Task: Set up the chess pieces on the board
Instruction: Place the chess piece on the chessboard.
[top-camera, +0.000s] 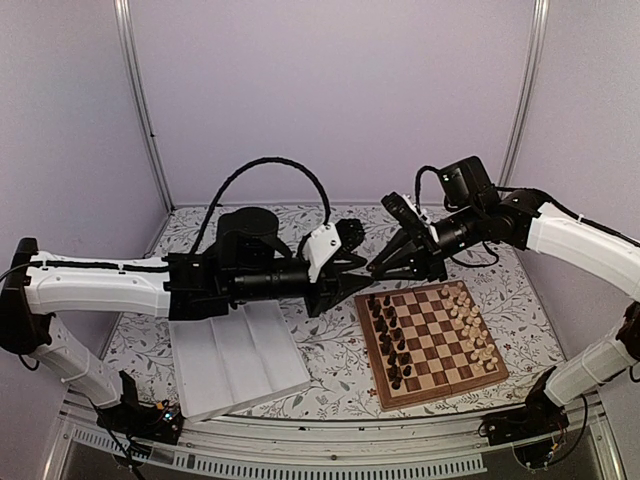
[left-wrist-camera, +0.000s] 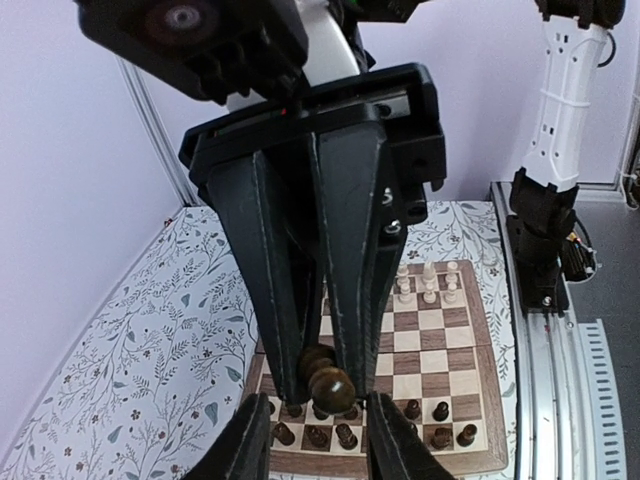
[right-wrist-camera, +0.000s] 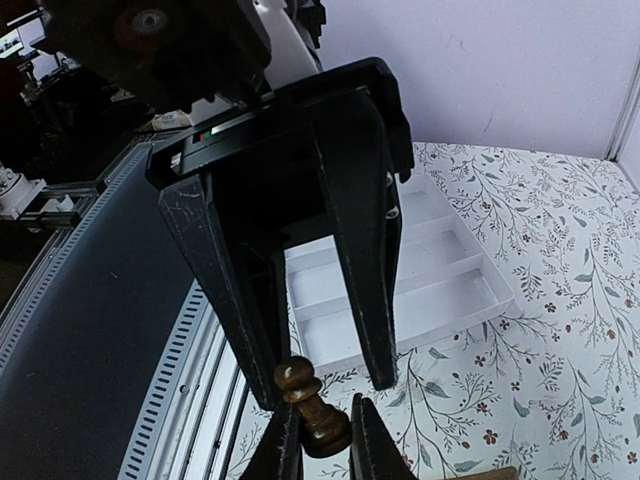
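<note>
Gripping turned wooden pawn (right-wrist-camera: 310, 405), right end effector (right-wrist-camera: 317, 440).

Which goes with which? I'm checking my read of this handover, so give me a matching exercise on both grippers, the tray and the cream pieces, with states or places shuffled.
Things:
1. left gripper
2. right gripper
3. tray
4. cream pieces

States or places:
A. on the right side of the board in the top view
B. shut on a dark piece
C. on the table, left of the board
D. open

Pairs: 1-D, 2-B, 3-C, 4-A.
</note>
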